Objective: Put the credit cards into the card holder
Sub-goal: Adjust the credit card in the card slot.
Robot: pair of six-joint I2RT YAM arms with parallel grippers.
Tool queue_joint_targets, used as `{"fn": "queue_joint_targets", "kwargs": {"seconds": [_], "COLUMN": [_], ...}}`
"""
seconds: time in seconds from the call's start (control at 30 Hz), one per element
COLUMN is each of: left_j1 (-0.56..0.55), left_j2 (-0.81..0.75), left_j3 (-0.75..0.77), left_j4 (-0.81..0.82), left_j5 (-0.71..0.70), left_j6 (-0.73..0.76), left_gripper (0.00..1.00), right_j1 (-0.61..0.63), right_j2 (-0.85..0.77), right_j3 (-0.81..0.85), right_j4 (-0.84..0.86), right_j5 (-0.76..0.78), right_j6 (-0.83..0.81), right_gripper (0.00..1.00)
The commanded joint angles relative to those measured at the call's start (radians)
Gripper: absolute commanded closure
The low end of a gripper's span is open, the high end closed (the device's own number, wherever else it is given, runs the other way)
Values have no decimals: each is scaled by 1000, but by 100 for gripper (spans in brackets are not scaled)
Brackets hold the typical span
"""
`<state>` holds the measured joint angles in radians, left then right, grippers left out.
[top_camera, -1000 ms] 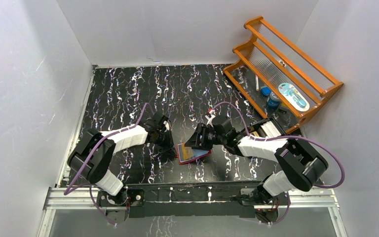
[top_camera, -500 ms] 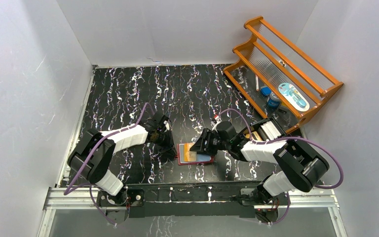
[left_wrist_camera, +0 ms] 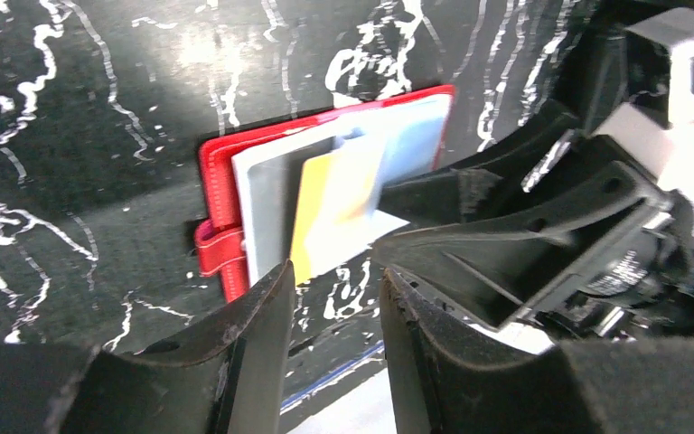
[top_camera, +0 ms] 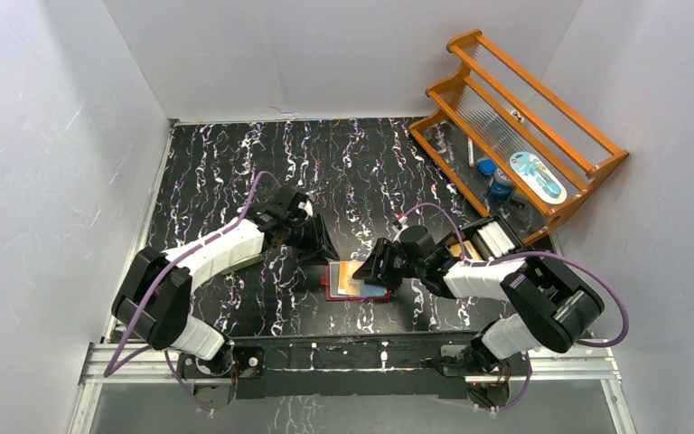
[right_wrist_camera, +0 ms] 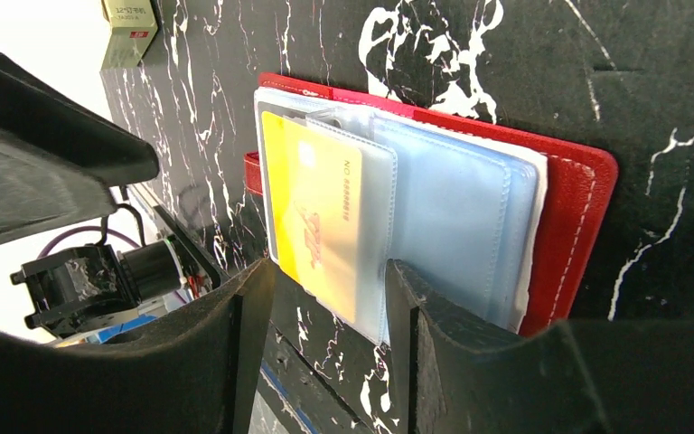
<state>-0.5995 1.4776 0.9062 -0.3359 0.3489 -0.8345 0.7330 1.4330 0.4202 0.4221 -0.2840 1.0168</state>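
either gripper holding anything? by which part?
Left gripper open, empty. Right gripper straddles the near end of the orange card in the card holder; actual clamp can't be told.

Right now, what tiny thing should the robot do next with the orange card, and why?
Probably the right gripper should nudge the orange card deeper into the clear pocket of the card holder. Part of the card sticks out uncovered, and the open gripper sits right at its edge, so a short push may finish it.
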Motion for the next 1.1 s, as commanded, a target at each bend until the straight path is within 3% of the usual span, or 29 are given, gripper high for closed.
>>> {"fn": "queue_joint_targets", "kwargs": {"seconds": [0.0, 0.37, 1.07], "left_j1": [-5, -16, -58], "left_j2": [-33, 53, 112], "left_j3": [20, -30, -60], "left_j4": [45, 176, 182], "left_j5": [92, 126, 41], "left_j6": [-48, -68, -58], "left_gripper": [62, 62, 56], "right_j1": [-6, -7, -6], "right_j2": [-31, -20, -16], "right_j3": [-6, -1, 9], "right_j4": [20, 11, 5], "right_j5": [28, 19, 9], "right_j6": [-21, -24, -32], "right_gripper": [44, 44, 44]}}
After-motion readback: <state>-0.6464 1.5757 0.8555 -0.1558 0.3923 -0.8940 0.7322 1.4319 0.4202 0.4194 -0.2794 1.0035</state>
